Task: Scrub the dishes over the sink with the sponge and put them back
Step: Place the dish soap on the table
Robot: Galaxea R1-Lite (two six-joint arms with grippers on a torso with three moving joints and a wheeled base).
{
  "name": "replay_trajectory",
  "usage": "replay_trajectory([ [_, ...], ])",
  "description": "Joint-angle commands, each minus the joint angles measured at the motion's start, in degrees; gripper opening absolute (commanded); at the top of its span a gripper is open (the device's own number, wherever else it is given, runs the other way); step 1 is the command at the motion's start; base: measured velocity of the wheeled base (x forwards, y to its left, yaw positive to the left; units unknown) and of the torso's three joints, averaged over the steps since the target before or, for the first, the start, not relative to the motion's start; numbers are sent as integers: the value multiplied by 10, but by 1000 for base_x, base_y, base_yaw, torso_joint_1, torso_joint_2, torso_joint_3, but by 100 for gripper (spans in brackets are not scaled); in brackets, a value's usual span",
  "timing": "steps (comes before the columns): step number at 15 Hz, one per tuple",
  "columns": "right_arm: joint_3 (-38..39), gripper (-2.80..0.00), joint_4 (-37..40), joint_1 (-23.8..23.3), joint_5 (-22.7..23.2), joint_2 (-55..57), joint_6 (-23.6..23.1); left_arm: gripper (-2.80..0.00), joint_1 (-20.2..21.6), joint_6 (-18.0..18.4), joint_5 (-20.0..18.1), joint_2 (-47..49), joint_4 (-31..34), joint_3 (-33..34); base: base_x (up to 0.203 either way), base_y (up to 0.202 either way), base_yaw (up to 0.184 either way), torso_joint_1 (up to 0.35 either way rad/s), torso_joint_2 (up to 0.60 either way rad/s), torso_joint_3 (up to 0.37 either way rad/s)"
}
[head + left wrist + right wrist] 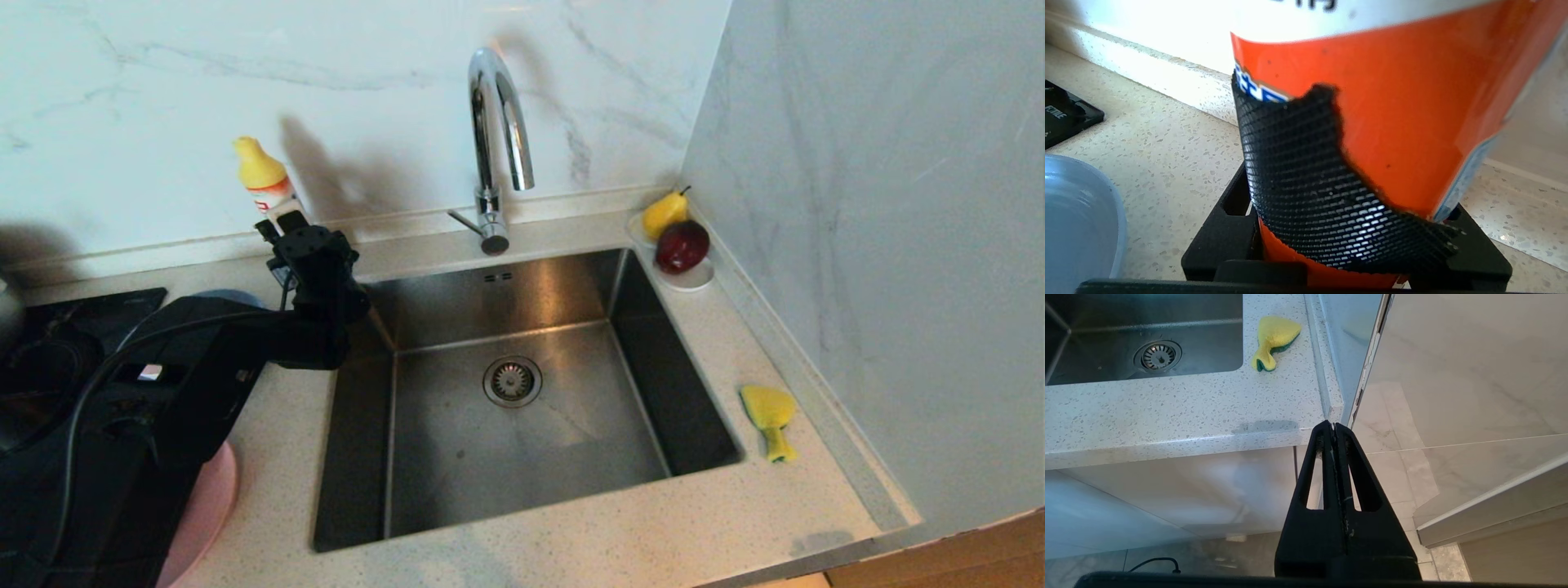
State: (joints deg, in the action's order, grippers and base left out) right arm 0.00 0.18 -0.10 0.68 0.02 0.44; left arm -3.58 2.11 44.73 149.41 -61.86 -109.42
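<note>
The sink (457, 457) fills the centre of the head view, holding nothing but its round strainer drain (512, 380). At upper left, the left gripper (282, 224) pinches the orange-labelled detergent bottle (265, 184). The sponge (770, 416) lies crumpled on the counter (571, 539) at right. A white saucer (694, 280) at upper right holds a pear (664, 214) and a dark red apple (682, 246). The pink plate (208, 506) peeks out at lower left; a blue-grey plate (1077, 220) shows in the left wrist view. The right gripper (1333, 425), fingers pressed together, hangs higher than the counter, just past its edge.

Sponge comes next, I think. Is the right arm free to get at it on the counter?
Probably yes: the sponge lies alone on bare counter right of the sink. The right gripper hangs empty above and just past the edge, jaws shut, so they must open first.
</note>
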Motion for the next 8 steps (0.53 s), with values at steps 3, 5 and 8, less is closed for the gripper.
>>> replay_trajectory([
  [3,0,-280,0,0,0,0,0,-280,0,0,1,1,0,-3,0,0,0,0,0,0],
  [5,0,-280,0,0,0,0,0,-280,0,-1,-1,-4,10,-6,0,0,0,0,0,0],
  [8,0,-280,0,0,0,0,0,-280,0,-1,0,-1,11,-6,0,0,0,0,0,0],
])
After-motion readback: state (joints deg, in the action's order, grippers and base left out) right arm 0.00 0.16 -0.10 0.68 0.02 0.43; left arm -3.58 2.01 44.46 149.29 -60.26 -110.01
